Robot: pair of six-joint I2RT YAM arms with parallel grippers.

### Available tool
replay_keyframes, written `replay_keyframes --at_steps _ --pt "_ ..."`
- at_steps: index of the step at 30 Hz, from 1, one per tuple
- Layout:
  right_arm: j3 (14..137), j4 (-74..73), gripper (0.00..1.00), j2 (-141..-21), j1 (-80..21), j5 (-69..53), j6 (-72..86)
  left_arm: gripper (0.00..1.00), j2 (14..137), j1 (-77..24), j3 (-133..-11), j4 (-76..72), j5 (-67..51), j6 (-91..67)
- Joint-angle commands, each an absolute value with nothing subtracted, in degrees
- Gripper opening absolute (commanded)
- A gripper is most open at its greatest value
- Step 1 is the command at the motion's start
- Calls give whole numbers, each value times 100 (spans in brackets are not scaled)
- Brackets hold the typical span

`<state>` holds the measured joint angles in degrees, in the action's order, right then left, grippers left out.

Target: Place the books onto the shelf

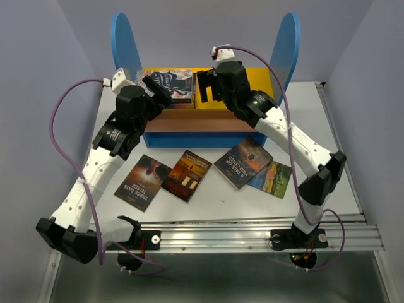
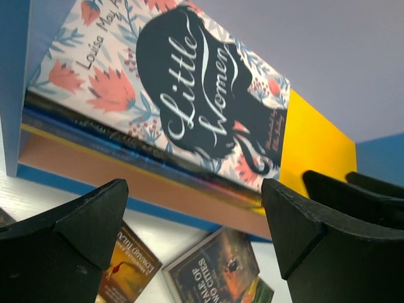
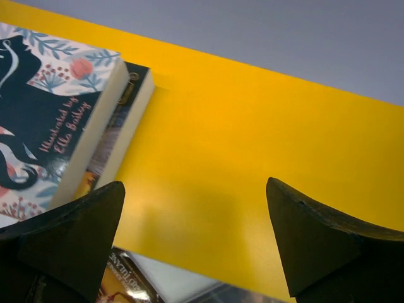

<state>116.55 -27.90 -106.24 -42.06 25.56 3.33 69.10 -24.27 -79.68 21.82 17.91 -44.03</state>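
You had both jaws open and empty by the stacked books (image 1: 167, 83) at upper centre; a careless retreat could have swept them off the shelf (image 1: 287, 44).

— Where do we look from up top?
— From high above the near edge. We look down and see the whole table (image 1: 208, 192) and the shelf (image 1: 126, 38).
— And from the wrists?
— We are very close. The left view faces the shelf front. The right view faces the yellow board (image 3: 240, 158). Both views show the flowery book (image 2: 183, 95).

A white tabletop (image 1: 315, 107) fills mid-frame beneath pale lavender walls (image 1: 208, 25). A ribbed aluminium rail (image 1: 214, 237) spans the lower edge.
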Motion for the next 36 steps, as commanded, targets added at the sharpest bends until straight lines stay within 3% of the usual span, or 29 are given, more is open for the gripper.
replay_keyframes --at_steps 1,8,16,22,36 --pt "10858 -2505 100 -9163 -4236 3541 913 99 6243 -2469 -7290 2171 1083 -3868" --pt "7896 -2891 100 -7052 -4236 2945 2547 99 5099 -3056 -5671 1803 528 -4298" --pt "5611 -3340 100 -6390 -3982 2488 3726 99 5236 -3946 -4149 644 80 -4798" --pt "4554 -2375 100 -6363 -2394 1206 3420 99 6343 -4324 -4113 -255 -325 -4667" --pt "3788 -334 100 -7206 -1249 133 2434 99 7874 -4456 -4350 -1292 -852 -4509"
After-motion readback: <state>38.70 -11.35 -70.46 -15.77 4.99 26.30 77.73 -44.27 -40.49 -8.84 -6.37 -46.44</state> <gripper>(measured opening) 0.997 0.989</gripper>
